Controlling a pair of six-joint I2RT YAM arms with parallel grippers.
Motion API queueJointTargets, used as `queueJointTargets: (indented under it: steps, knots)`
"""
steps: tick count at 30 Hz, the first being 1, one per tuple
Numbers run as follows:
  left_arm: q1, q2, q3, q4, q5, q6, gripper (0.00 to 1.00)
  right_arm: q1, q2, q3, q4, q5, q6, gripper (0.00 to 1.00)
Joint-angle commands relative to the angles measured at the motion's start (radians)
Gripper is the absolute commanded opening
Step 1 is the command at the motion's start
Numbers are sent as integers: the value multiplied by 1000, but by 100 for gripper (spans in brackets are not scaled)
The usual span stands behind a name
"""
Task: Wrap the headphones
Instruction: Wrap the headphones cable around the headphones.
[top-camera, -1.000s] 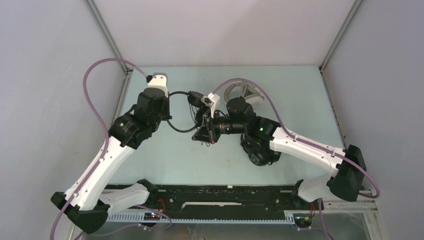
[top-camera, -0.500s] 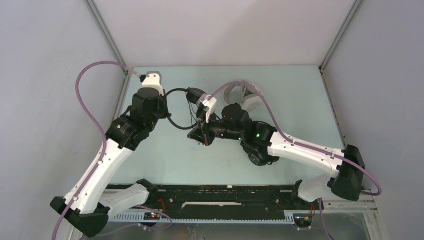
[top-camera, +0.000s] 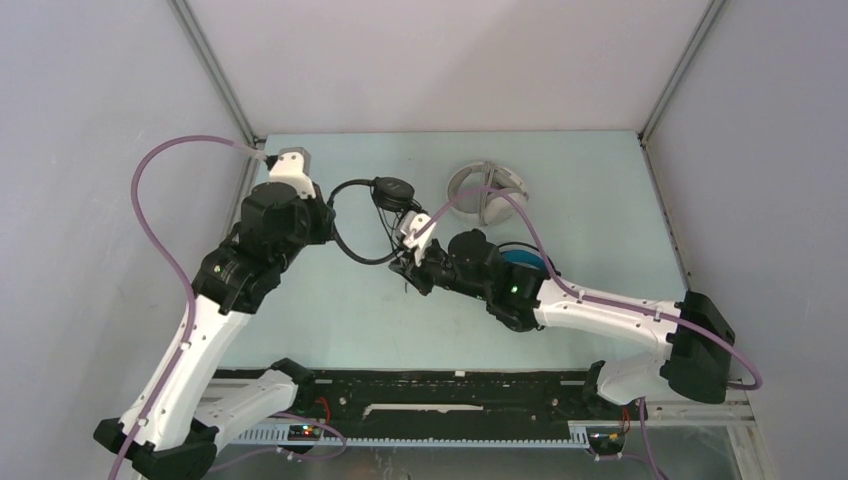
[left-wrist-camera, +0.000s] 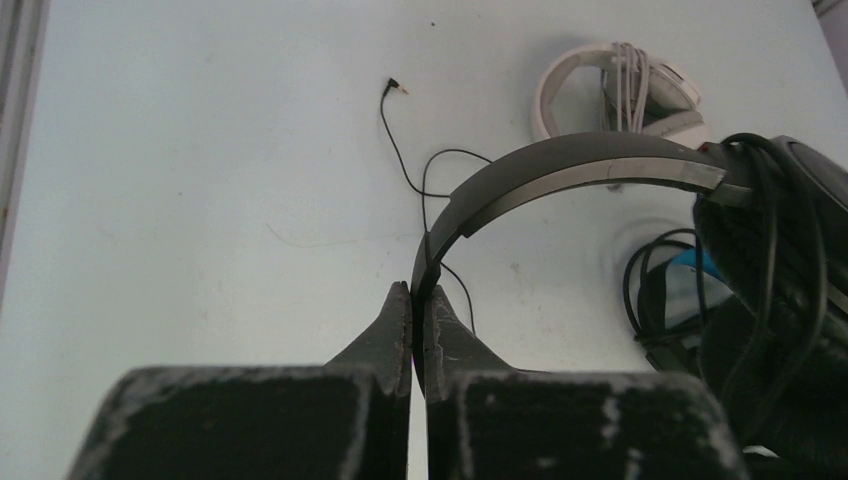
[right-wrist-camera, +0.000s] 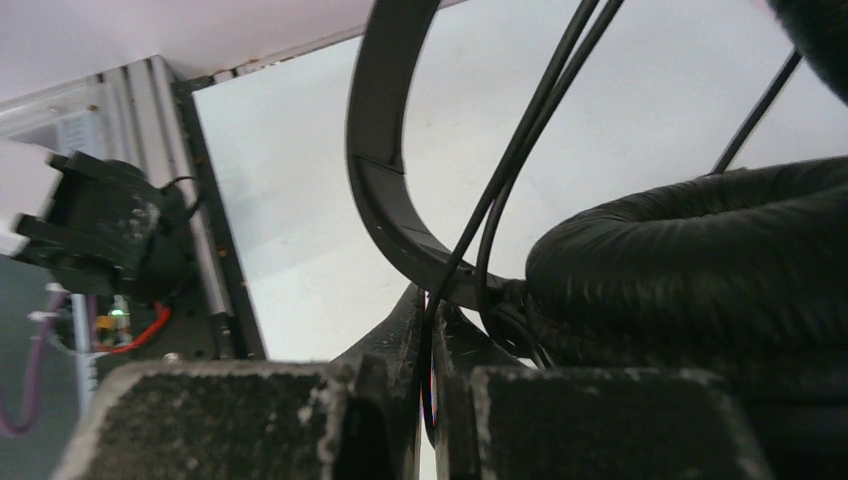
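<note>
My left gripper (top-camera: 327, 203) is shut on the headband (left-wrist-camera: 570, 165) of the small slim black headphones (top-camera: 392, 190) and holds them off the table; the pinch shows in the left wrist view (left-wrist-camera: 420, 300). My right gripper (top-camera: 405, 263) is shut on their thin black cable (right-wrist-camera: 520, 150), close under an ear cushion (right-wrist-camera: 700, 250); the jaws show in the right wrist view (right-wrist-camera: 430, 325). The cable's plug end (left-wrist-camera: 400, 88) lies loose on the table. The white-grey headphones (top-camera: 485, 192) lie at the back with their cable wound on. The black headphones with blue accents (top-camera: 522, 262) lie partly under my right arm.
The table (top-camera: 330, 320) is pale green with metal corner posts (top-camera: 215, 70) at the back and grey walls on both sides. A black rail (top-camera: 450, 385) runs along the near edge. Purple hoses loop above both arms.
My right gripper has turned and come down slightly with the cable, uncovering more of the white-grey headphones. My left gripper has turned and risen slightly with the headband.
</note>
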Motion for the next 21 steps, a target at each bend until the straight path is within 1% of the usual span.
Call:
queueJointTargets:
  steps: [1,6,9,13,16,21]
  knots:
    - [9,-37,99,9,47,-22,0,8,-51,-103,271,81,-133,8]
    - [8,-40,133,-29,71,-17,0,9,-64,-205,460,62,-171,16]
    - [9,-41,149,-46,77,-14,0,9,-57,-248,556,14,-192,19]
    - [9,-42,170,-63,89,-11,0,9,-36,-277,640,-26,-221,22]
    - [9,-45,187,-81,98,-11,0,9,-19,-296,697,-46,-229,27]
    - [8,-47,218,-99,110,-11,0,6,20,-328,818,-66,-246,45]
